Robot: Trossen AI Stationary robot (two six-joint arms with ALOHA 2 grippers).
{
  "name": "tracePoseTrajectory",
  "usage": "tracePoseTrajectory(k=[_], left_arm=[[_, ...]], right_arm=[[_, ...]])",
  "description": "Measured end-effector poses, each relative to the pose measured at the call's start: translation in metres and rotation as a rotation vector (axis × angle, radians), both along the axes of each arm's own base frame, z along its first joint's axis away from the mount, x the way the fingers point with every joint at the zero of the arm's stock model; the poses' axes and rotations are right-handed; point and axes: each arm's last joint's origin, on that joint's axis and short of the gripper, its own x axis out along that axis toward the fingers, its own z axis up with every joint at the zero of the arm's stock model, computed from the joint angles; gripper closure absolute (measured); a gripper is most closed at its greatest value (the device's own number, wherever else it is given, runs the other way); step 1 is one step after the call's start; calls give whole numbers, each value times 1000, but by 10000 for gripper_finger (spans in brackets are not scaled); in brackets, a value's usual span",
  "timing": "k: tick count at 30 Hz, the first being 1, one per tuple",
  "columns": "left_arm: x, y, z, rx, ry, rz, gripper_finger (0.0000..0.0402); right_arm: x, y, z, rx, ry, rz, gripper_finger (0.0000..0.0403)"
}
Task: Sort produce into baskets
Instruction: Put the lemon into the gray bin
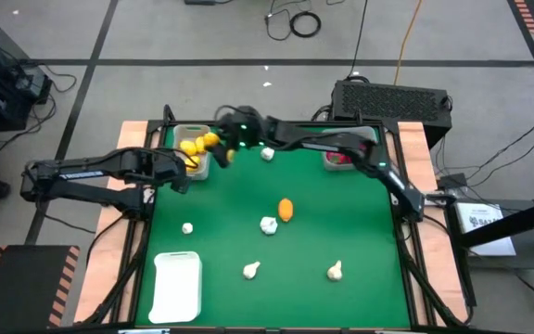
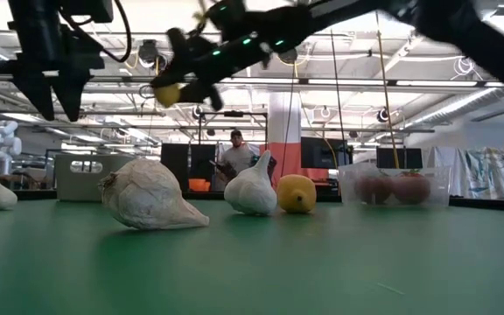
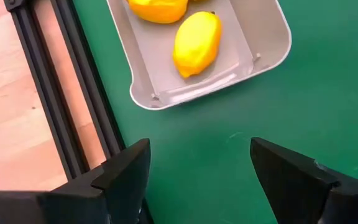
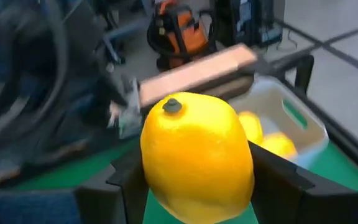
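1. While my right gripper point(image 4: 194, 177) carries a yellow lemon point(image 4: 196, 155) pinched between its fingers, it hangs in the air near the grey-white bin point(image 1: 193, 148) at the far left of the green mat point(image 1: 341, 223); I judge this to be a delivery in progress, with the fruit not yet let go.
2. The grey-white bin already holds several yellow lemons; two of them point(image 3: 196, 42) lie inside it in the left wrist view.
3. The clear bin point(image 2: 395, 185) at the far right corner holds red round fruits point(image 2: 409, 185); I cannot count them.
4. The flat white tray point(image 1: 177, 286) at the near left shows nothing in it, so the garlic sorting looks not yet begun.
5. Left on the mat: one orange-yellow fruit point(image 1: 286, 210) at the centre, with a garlic bulb point(image 1: 268, 224) just beside it, and further bulbs far centre point(image 1: 268, 154), at the left point(image 1: 187, 227), near centre point(image 1: 250, 270) and near right point(image 1: 335, 271).
6. My left gripper point(image 3: 197, 168) waits with jaws spread and holding nothing, over bare mat just beside the grey-white bin's corner.
7. My estimate: lemons and red fruits are mostly sorted; one yellow fruit and five bulbs are left besides the one in hand.
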Motion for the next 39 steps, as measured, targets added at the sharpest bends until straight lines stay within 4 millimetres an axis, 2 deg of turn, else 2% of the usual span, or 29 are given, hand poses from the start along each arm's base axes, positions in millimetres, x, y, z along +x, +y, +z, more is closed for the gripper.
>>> tracePoseTrajectory(k=[5,9,15,19,24,30,34,39], left_arm=[[0,0,0,-3,1,-2,118],[0,0,0,-5,3,-2,118],[0,0,0,-10,-1,-2,118],[0,0,0,-11,-5,3,118],[1,0,0,-8,-19,4,118],[3,0,0,-6,-33,3,118],[3,0,0,-8,-33,3,118],[4,0,0,-25,-33,-56,118]], right_arm=[[33,-17,-21,78,-78,-24,195],[43,-18,-42,153,-189,7,195],[48,-14,-60,186,-164,4,186],[49,-14,-57,145,-184,14,158],[47,-18,-57,182,-193,5,125],[43,-29,-53,201,-200,44,108],[31,-43,-36,321,-202,143,108],[-2,-68,-6,539,-74,265,109]])
